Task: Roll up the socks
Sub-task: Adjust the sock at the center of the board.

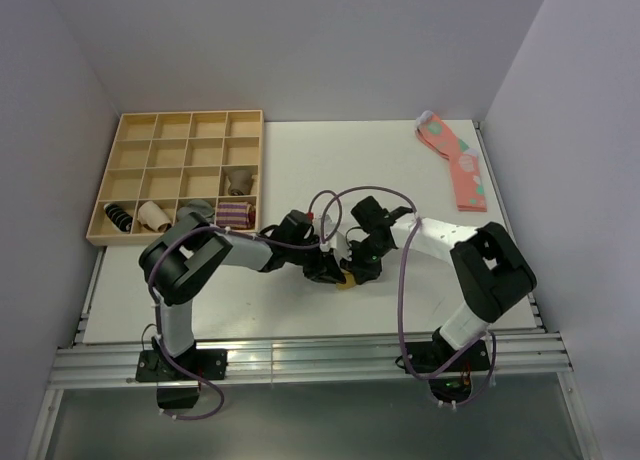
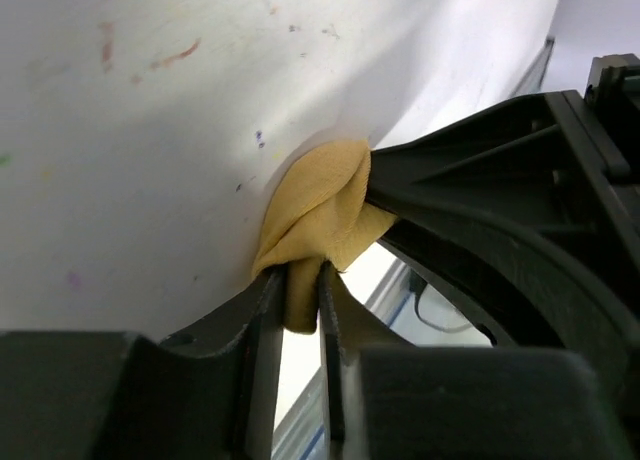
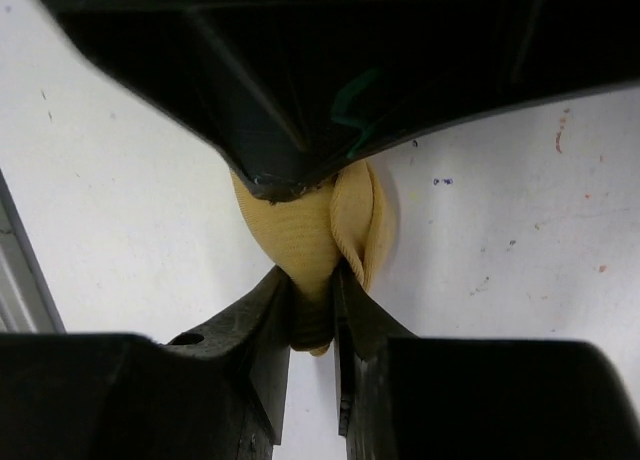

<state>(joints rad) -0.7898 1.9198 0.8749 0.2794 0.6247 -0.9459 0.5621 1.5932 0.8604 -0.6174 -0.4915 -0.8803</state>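
- top view: both arms meet near the middle of the table [image 1: 300, 160]; the socks [image 1: 347, 281] show as a small yellow scrap between the left gripper [image 1: 325, 270] and the right gripper [image 1: 365, 268].
- left wrist: the left gripper [image 2: 300, 285] is nipped tight on a fold of the bunched socks [image 2: 315, 210], which lie against the table.
- right wrist: the right gripper [image 3: 313, 295] pinches the socks [image 3: 300, 230] at their near end; the left gripper touches them from the far side.

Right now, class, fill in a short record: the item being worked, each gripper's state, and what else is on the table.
Worked item: mustard-yellow fabric socks, bunched into a small bundle
Left gripper: shut on the socks
Right gripper: shut on the socks, opposite side
Far right: pink spotted socks, flat on white table
Far left: wooden compartment tray, rolled socks in some compartments
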